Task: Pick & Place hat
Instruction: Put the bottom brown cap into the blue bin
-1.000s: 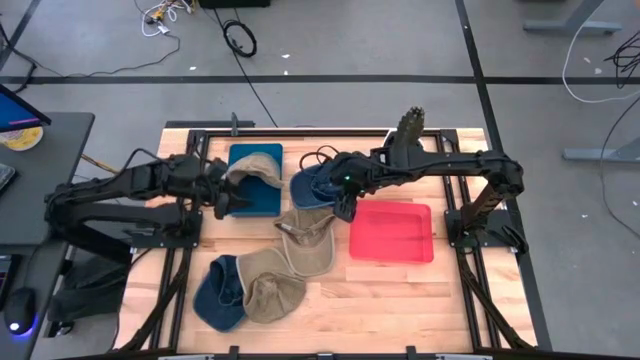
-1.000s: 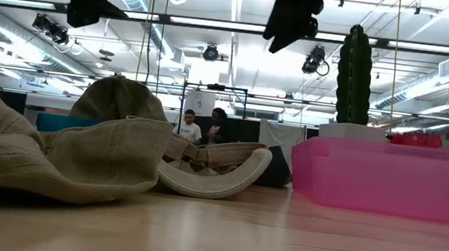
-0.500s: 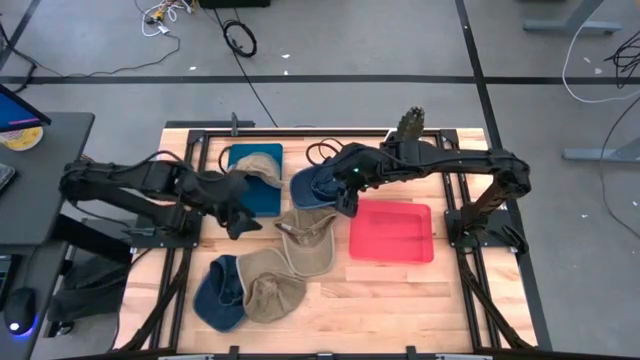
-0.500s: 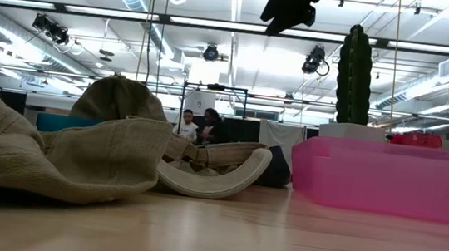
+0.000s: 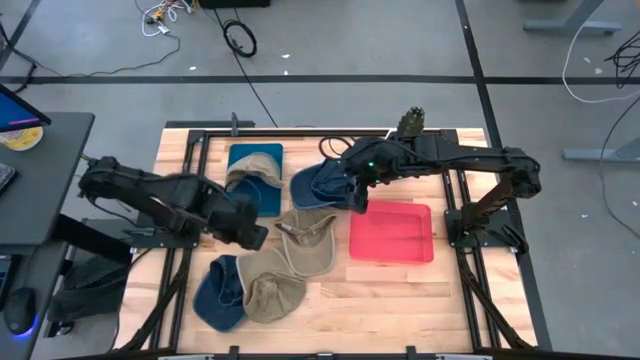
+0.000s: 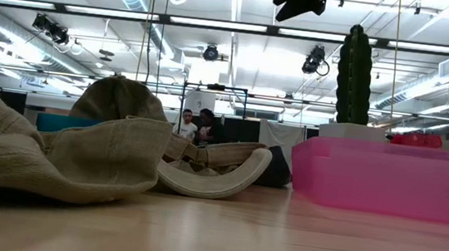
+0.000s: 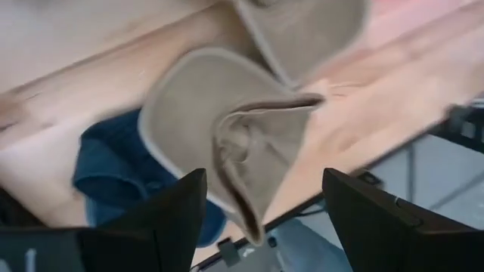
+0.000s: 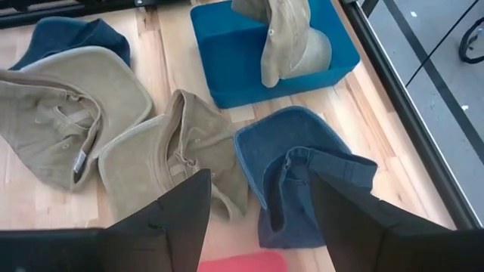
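A tan hat point(image 5: 255, 165) lies in the blue bin point(image 5: 262, 198) at the far left; it also shows in the right wrist view point(image 8: 291, 38). A blue hat point(image 5: 318, 185) lies beside the bin, and a tan hat point(image 5: 305, 240) lies mid-table. Another tan hat point(image 5: 272, 292) and a blue hat point(image 5: 215, 290) lie near the front edge. My left gripper point(image 5: 250, 235) hovers open and empty over that front tan hat point(image 7: 249, 128). My right gripper point(image 5: 358, 200) hovers open and empty over the blue hat point(image 8: 302, 181).
A red tray point(image 5: 392, 232) stands on the table's right half, by my right gripper. A cactus-like plant point(image 5: 410, 122) stands at the far edge. Black frame rails run along the table's left and right sides. People show far behind in the low view point(image 6: 195, 127).
My left gripper has gone from beside the blue bin toward the table's near edge and has come down a little; the tan hat stays in the bin. My right gripper has risen and shifted a little toward the table's right edge. The hats on the table have not moved.
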{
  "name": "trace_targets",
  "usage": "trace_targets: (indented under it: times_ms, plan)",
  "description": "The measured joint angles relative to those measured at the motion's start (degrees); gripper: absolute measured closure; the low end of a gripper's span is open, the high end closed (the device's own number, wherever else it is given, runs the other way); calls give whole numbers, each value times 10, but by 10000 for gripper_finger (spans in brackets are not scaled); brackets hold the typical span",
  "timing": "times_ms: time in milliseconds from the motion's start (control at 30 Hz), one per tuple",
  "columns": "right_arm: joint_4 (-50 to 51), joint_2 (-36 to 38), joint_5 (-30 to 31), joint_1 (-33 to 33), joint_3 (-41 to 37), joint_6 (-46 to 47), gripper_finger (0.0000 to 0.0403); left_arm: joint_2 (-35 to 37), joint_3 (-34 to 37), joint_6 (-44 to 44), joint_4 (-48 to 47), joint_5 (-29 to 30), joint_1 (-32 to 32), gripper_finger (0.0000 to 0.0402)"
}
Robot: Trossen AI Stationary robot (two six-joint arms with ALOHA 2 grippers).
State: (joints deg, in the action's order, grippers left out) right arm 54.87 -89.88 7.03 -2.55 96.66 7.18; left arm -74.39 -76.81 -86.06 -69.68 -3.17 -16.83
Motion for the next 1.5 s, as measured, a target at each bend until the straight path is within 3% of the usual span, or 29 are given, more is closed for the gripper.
trace_targets:
  times_ms: [367, 733, 1000, 1333, 1500]
  plan:
    - [22, 5, -1, 1, -2, 14, 175, -57, 4, -141, -29, 11, -27, 136]
    - [1, 4, -2, 23, -8, 13, 175, -112, 4, -191, -36, -47, -60, 136]
    - [-7, 4, -2, 34, -8, -2, 175, -154, 4, -241, -32, -46, -87, 136]
    - [-24, 4, -7, 34, -8, -19, 175, -220, 5, -227, -48, -51, -88, 136]
    - [-24, 4, -7, 34, -8, -19, 175, -219, 69, -250, 35, -81, -96, 136]
